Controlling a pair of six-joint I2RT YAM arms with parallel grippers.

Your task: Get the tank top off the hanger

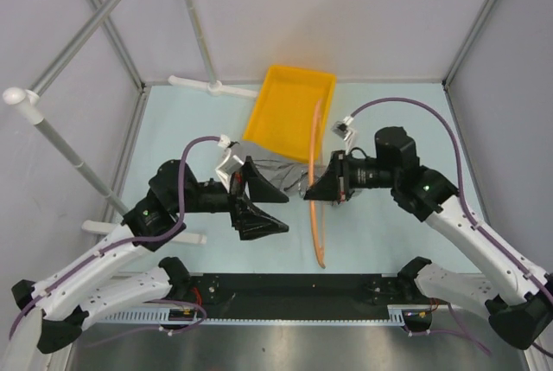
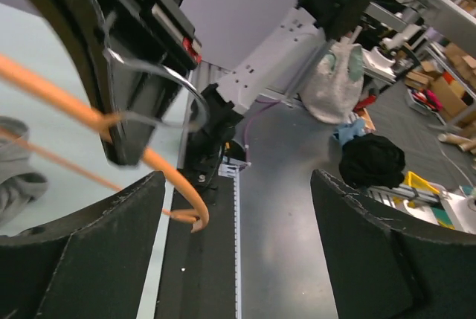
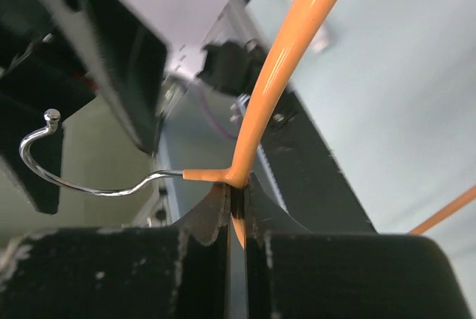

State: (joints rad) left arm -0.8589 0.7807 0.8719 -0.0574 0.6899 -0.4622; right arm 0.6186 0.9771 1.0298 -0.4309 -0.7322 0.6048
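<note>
The right claw is clamped shut on the orange hanger at its neck. The left claw stands wide open with nothing between its jaws. What looks like the tank top, a grey crumple on the table, lies just beyond it, between the two claws.

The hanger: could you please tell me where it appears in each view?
Top external: hanger vertical, just right of centre.
Left wrist: hanger slanting from left edge to lower centre.
Right wrist: hanger rising from centre to top.
Shared landmark: the right gripper clamped on it.
</note>
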